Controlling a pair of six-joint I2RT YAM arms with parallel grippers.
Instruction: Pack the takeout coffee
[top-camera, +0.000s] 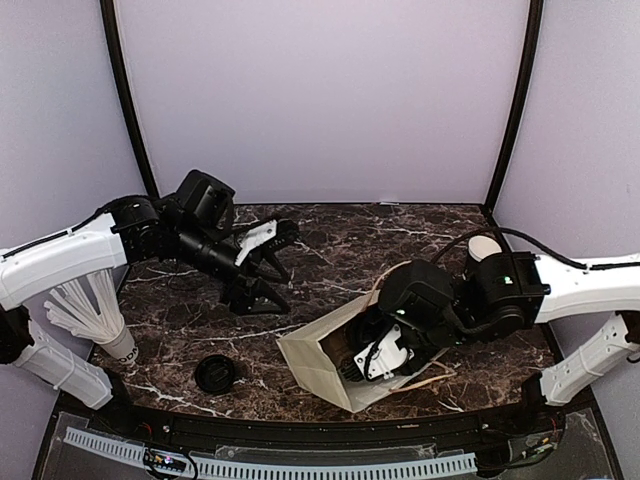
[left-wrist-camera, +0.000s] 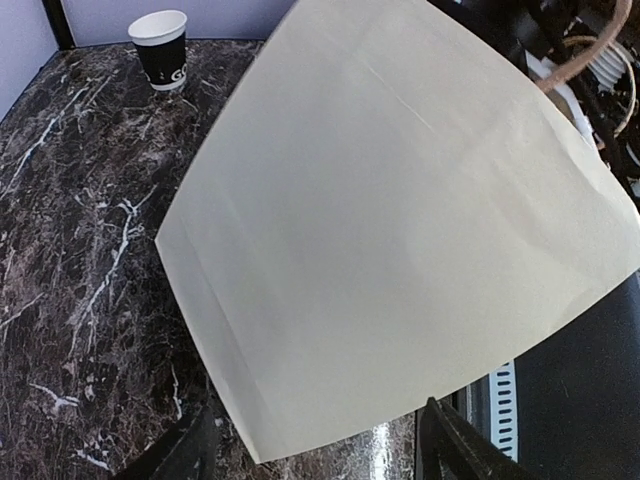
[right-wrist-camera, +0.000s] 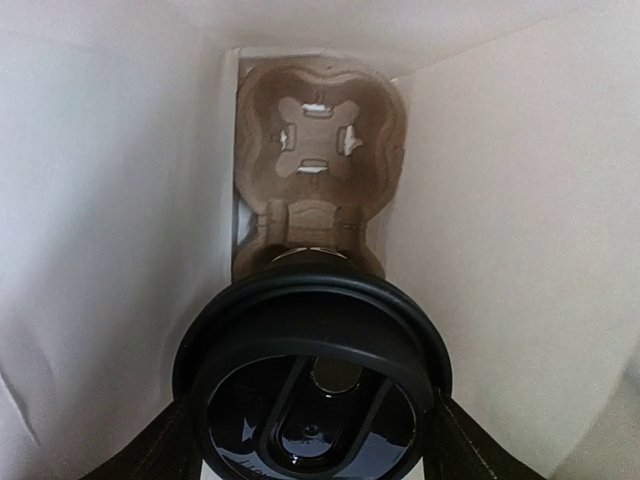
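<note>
A: Left gripper (top-camera: 262, 275) is hovering over the dark marbled stone tabletop (top-camera: 340, 240), jaws standing apart, gripping nothing, near the cream paper bag (top-camera: 318, 362) tilted at an angle.
B: Right side?
A: Right gripper (right-wrist-camera: 312, 435) is sitting inside that bag, jaws clamping the black lidded paper takeout coffee (right-wrist-camera: 315, 385), just short of the brown moulded cardboard cup carrier (right-wrist-camera: 320, 150).
B: Risk?
A: Nothing is pinning the bag, so pushing may be sliding it; cup may be missing the carrier socket and tipping.
</note>
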